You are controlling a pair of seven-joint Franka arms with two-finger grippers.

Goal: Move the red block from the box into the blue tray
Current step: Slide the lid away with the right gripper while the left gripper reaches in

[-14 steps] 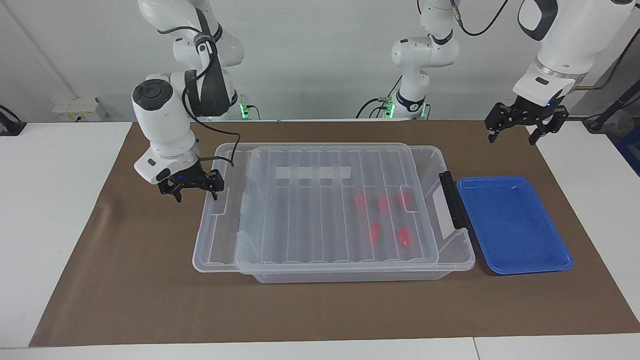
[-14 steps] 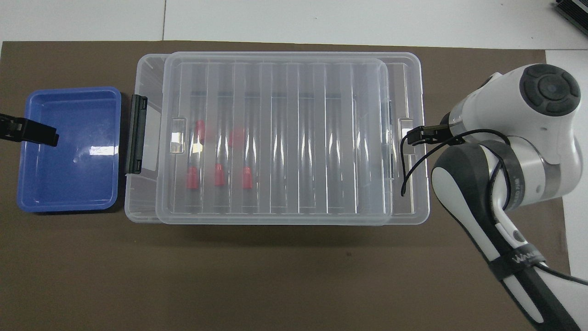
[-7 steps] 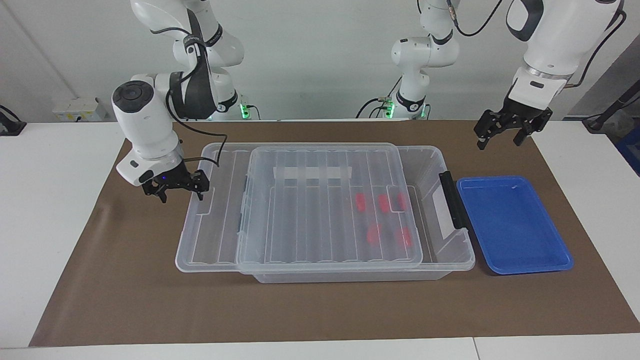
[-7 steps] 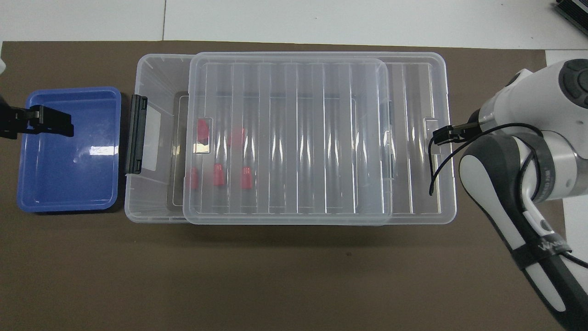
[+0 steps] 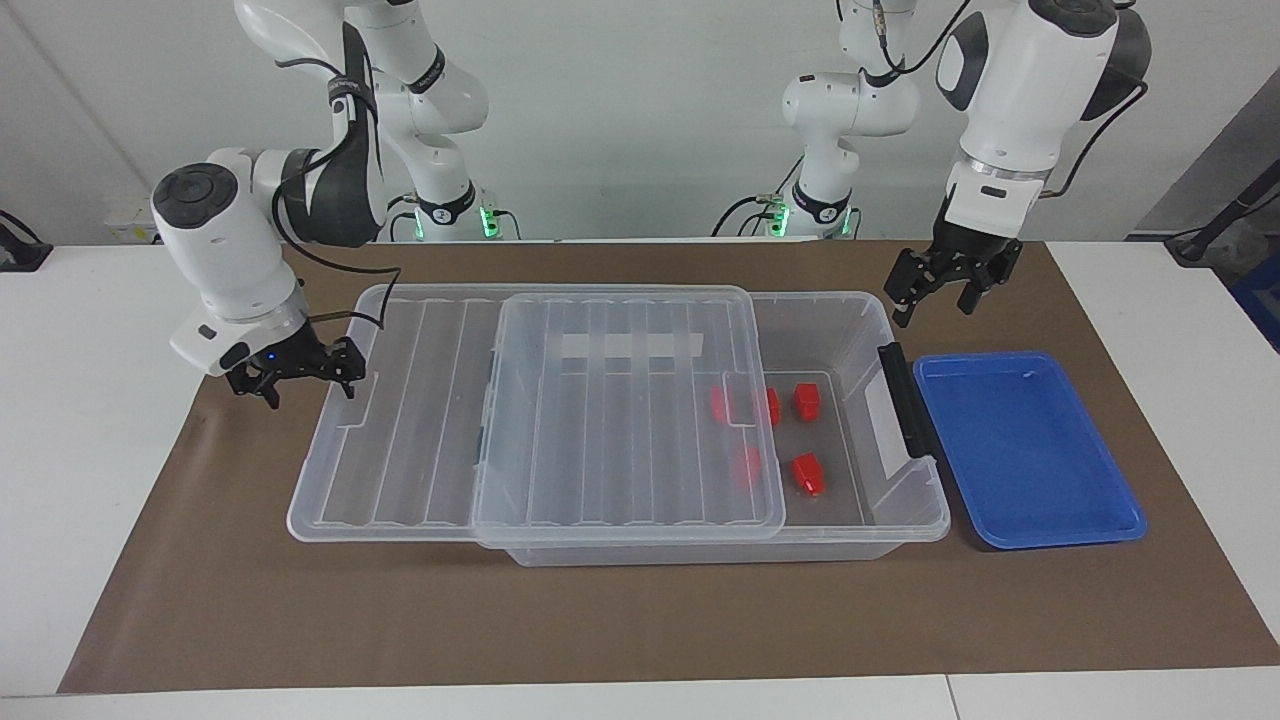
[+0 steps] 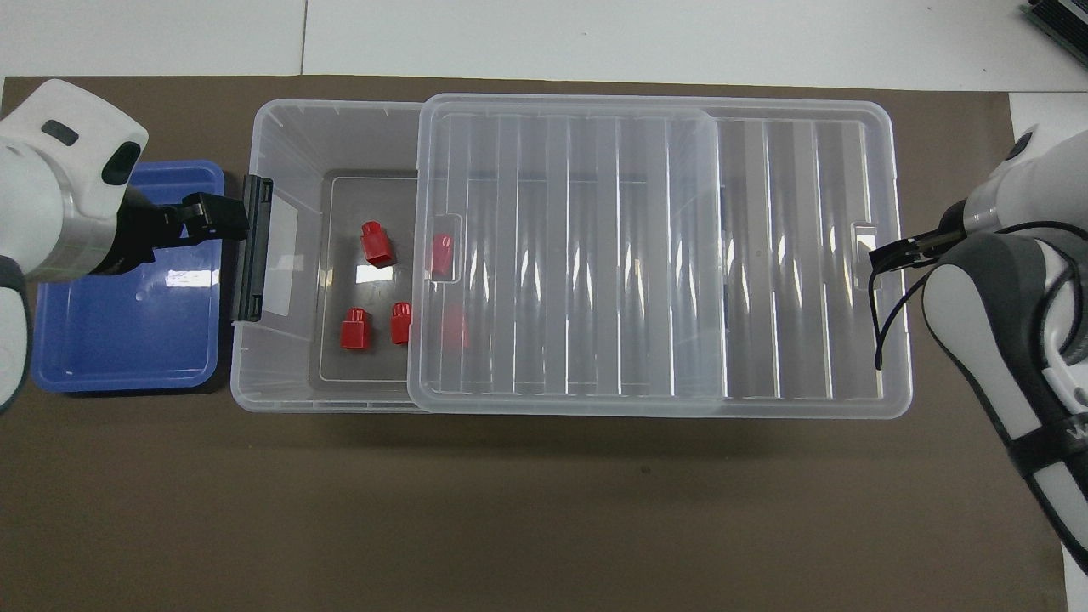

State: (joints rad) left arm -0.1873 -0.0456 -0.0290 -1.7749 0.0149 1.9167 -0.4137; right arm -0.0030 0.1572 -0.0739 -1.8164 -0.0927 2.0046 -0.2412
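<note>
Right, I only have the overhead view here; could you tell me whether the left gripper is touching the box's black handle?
Observer: No. In the facing view the left gripper hangs open in the air, raised clear of the black handle of the box.
Operator: Thank you. Is the right gripper down at the lid's level?
Observer: Yes, the right gripper is low and open at the end rim of the lid; I cannot confirm contact.
Operator: Is there anything else that I lack?
Observer: A whitish tape strip shows through the lid.
</note>
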